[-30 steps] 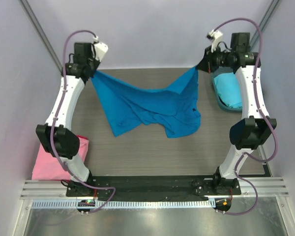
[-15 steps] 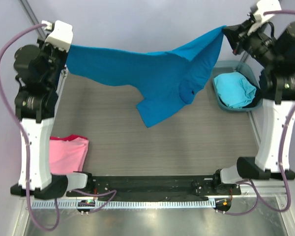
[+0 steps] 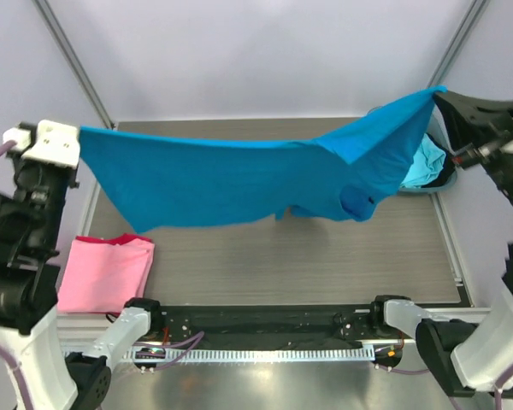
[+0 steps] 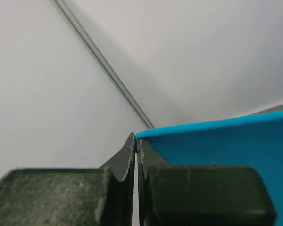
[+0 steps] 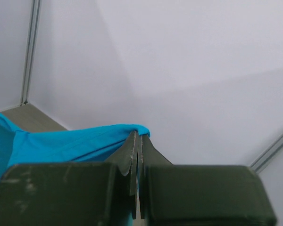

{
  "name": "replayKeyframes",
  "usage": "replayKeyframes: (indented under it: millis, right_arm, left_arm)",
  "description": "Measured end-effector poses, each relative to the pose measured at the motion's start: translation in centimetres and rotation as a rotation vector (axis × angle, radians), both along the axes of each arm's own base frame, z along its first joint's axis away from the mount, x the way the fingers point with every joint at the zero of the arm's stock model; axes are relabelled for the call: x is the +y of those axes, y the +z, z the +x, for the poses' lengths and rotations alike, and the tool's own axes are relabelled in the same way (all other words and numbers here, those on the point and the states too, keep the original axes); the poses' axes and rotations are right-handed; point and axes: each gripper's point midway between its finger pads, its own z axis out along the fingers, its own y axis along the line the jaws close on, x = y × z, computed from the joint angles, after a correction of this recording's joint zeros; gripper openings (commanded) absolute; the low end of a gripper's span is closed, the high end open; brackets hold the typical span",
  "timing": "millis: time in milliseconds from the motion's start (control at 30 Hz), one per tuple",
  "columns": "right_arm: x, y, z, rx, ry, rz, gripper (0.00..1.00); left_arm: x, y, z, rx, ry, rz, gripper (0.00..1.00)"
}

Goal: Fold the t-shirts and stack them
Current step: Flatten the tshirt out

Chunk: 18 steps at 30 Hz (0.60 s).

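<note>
The deep blue t-shirt (image 3: 239, 175) hangs stretched in the air between both grippers, high above the table. My left gripper (image 3: 79, 137) is shut on its left corner; in the left wrist view the cloth (image 4: 226, 146) runs off to the right of the gripper (image 4: 137, 139). My right gripper (image 3: 440, 92) is shut on the right corner; in the right wrist view the cloth (image 5: 61, 143) drapes to the left of the gripper (image 5: 139, 136). The pink t-shirt (image 3: 107, 273) lies folded at the table's near left. The cyan t-shirt (image 3: 426, 164) lies in the tub, mostly hidden by the blue shirt.
The teal plastic tub (image 3: 445, 175) stands at the far right of the grey table (image 3: 325, 265). Pale walls and metal frame posts (image 3: 73, 64) enclose the cell. The arm bases sit on a black rail (image 3: 265, 320) at the near edge.
Both arms have risen and spread further apart, lifting the blue shirt higher and pulling it out taut and wide. The pink and cyan shirts have not moved.
</note>
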Motion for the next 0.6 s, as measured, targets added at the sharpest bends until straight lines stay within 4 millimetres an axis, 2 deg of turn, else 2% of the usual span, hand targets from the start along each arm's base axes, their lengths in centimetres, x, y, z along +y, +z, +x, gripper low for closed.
replayKeyframes:
  millis: [67, 167, 267, 333, 400, 467, 533, 567, 600]
  right_arm:
    - [-0.1, 1.0, -2.4, -0.049, -0.016, -0.002, 0.01]
    - [-0.1, 2.1, -6.4, -0.130, -0.041, -0.007, 0.01]
    - [0.2, 3.0, -9.0, -0.196, -0.051, -0.012, 0.01]
    - [0.3, 3.4, -9.3, -0.216, -0.052, -0.011, 0.01]
    - [0.1, 3.2, -7.9, -0.196, -0.049, -0.003, 0.01]
    - [-0.2, 2.5, -4.9, -0.149, -0.045, 0.004, 0.01]
    - [-0.7, 1.2, -1.1, -0.083, -0.042, 0.008, 0.01]
    - [-1.0, 0.0, 1.6, -0.036, -0.040, 0.012, 0.01]
    - [-1.5, -2.3, 5.5, 0.045, -0.040, 0.018, 0.01]
  left_arm:
    - [0.2, 1.0, -2.1, -0.045, -0.008, -0.002, 0.00]
    - [0.3, 2.3, -4.1, -0.098, -0.015, -0.006, 0.00]
    - [0.3, 2.8, -4.3, -0.110, -0.015, -0.008, 0.00]
    - [0.2, 2.4, -3.4, -0.090, -0.015, -0.005, 0.00]
    - [0.0, 1.4, -1.6, -0.046, -0.015, 0.005, 0.00]
    - [-0.4, -0.7, 0.9, 0.026, -0.015, 0.017, 0.00]
    - [-0.8, -3.5, 3.8, 0.112, -0.015, 0.030, 0.00]
    - [-1.0, -5.6, 5.5, 0.172, -0.016, 0.041, 0.00]
    - [-1.3, -7.4, 6.8, 0.223, -0.019, 0.049, 0.00]
